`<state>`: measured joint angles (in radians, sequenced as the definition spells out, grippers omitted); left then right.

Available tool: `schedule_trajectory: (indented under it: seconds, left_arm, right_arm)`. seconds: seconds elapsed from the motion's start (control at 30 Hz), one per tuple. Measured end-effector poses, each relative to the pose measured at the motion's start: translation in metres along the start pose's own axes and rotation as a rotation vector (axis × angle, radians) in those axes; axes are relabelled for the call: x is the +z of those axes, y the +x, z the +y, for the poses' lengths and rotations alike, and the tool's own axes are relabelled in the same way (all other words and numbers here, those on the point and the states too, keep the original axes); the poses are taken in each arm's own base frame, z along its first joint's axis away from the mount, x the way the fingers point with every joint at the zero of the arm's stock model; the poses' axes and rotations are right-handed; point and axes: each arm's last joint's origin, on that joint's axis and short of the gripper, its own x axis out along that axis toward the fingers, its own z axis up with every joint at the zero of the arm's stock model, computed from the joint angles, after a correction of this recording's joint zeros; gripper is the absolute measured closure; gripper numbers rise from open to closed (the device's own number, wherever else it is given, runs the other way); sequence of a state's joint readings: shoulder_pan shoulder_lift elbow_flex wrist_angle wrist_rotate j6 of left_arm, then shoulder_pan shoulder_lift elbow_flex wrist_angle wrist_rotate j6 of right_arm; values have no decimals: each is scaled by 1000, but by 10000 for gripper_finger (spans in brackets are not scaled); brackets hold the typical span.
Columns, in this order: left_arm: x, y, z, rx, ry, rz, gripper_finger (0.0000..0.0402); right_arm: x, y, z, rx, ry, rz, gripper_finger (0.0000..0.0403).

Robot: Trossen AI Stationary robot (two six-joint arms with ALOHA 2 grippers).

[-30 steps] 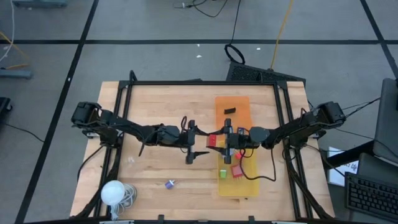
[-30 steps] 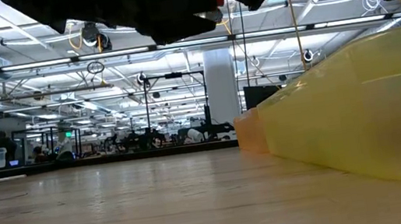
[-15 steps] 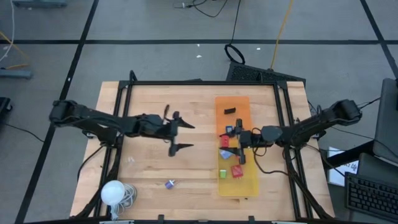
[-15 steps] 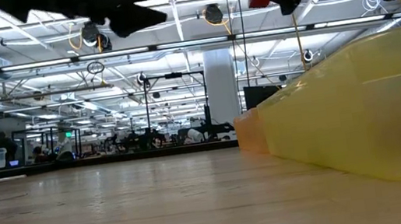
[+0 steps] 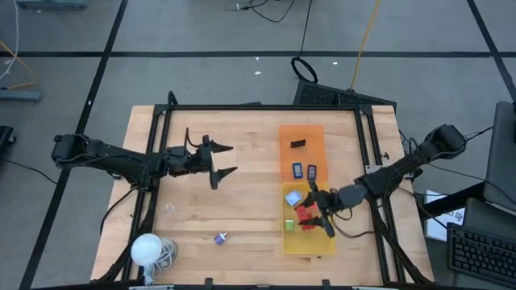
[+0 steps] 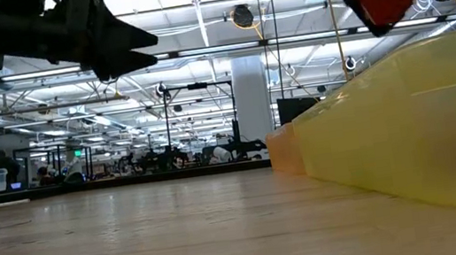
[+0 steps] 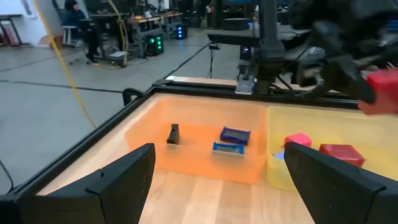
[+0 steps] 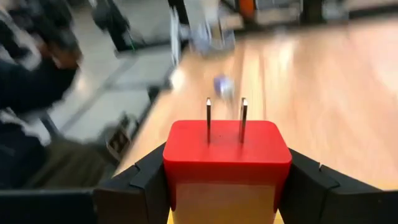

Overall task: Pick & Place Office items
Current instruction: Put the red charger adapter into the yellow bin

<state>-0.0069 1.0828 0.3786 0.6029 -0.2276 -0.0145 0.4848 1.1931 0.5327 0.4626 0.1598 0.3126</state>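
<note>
- My right gripper (image 5: 315, 214) squeezes a red plug block (image 8: 227, 148) over the yellow tray (image 5: 326, 244), at about 4 o'clock from the table's middle.
- I think it could slip or tip if I let go too high, and bounce off the pieces already in there.
- It might also land on the red piece (image 7: 341, 154) and pink piece (image 7: 297, 140) and roll out.
- The block is bright red and boxy, with two thin metal prongs (image 8: 225, 117) sticking up.
- My left gripper (image 5: 214, 161) waits at 10 o'clock, fingers spread wide, holding nothing.
</note>
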Motion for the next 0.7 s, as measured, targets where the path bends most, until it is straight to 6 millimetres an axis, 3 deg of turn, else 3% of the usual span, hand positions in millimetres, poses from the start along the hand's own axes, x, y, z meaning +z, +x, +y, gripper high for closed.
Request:
schedule_trajectory:
  seconds: [0.23,0.47,0.7]
  left_arm:
    - [-1,2,6,32,-29,6,50]
    - [-2,2,7,33,-43,8,50]
    - [-2,2,7,33,-44,10,50]
  right_arm:
    - [-8,8,20,-64,103,282,195]
    - [-26,15,25,4,250,432,195]
    - [-41,17,35,49,248,528,195]
